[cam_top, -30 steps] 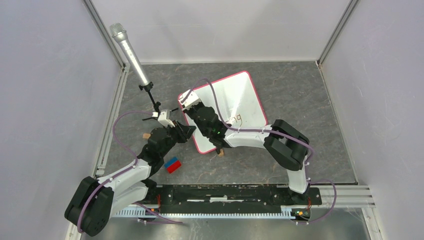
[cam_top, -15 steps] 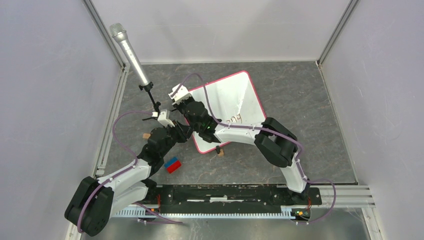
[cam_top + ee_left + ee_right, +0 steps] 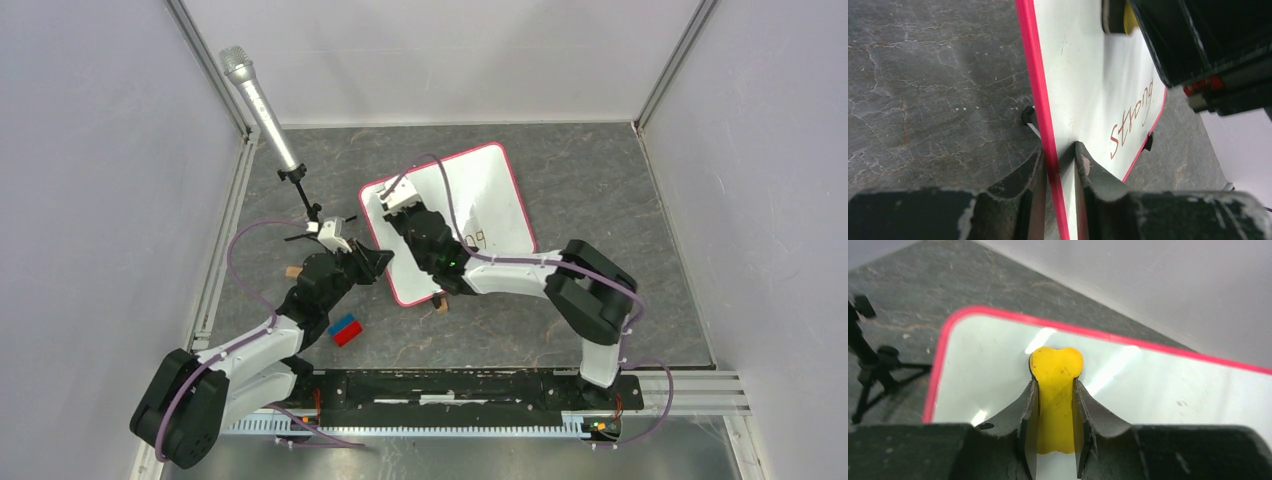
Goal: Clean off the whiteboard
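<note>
Your left gripper (image 3: 1058,162) pinches the near left edge of the whiteboard (image 3: 490,195), which lies centre-scene. Your right gripper (image 3: 1054,390) clamps a yellow piece (image 3: 1056,365), apparently touching the board's far left corner.

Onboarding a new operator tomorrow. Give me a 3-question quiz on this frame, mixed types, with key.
1. True or false: the left claw is shut on the pink edge of the whiteboard.
2. What does the right claw hold? A) a marker B) a yellow eraser C) a cloth
3. Fill in: the writing on the board reads "____".
Key: 1 true; 2 B; 3 Strong.
</note>
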